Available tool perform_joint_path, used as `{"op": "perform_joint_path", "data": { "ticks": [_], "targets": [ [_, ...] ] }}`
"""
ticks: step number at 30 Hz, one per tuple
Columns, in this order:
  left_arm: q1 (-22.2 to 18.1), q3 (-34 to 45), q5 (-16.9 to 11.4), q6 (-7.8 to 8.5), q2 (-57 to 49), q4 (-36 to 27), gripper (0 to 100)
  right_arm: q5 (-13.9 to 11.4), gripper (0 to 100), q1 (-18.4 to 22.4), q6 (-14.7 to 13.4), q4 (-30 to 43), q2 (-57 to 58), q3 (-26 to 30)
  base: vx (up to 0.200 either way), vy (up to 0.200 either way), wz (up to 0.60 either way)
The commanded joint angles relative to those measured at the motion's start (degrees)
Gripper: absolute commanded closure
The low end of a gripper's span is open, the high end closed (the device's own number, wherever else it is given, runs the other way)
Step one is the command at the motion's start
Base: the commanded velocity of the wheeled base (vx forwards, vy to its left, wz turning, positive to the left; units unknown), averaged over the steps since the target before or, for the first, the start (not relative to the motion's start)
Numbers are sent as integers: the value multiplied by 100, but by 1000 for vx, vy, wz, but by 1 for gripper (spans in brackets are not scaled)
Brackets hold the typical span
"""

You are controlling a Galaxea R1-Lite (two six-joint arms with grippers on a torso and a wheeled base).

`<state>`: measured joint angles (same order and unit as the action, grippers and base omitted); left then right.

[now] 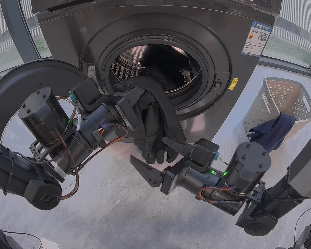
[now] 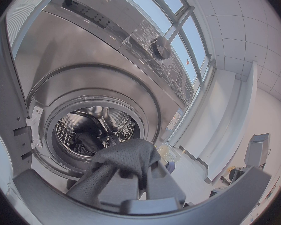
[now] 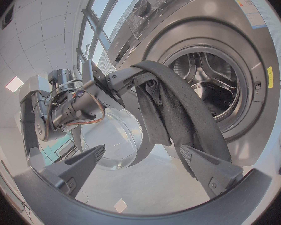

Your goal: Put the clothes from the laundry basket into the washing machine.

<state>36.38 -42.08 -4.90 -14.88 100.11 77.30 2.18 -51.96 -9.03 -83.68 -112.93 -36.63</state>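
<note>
A black garment hangs from my left gripper, which is shut on its top fold just in front of the washing machine's drum opening. In the left wrist view the cloth drapes over the fingers, and another dark piece lies inside the drum. My right gripper stands open just below the garment's hanging end, one finger close against the cloth. A navy cloth hangs over the laundry basket's rim at the right.
The machine's round door stands swung open at the left, behind my left arm; its glass is far from the right gripper. Grey floor lies open in front of the machine. Windows run behind it.
</note>
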Motion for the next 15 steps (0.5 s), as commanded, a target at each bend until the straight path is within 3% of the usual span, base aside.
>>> {"op": "perform_joint_path", "data": {
  "ticks": [1,8,15],
  "targets": [
    [1,60,-2,-6,-70,4,100,-42,0,247,-151,36,-669,-740,0,0,0],
    [19,192,-11,3,-273,-4,100,-25,0,643,-380,-26,-1170,-1557,0,0,0],
    [10,253,-11,3,-361,-13,100,45,0,898,-740,18,-1152,-1777,0,0,0]
  ]
}}
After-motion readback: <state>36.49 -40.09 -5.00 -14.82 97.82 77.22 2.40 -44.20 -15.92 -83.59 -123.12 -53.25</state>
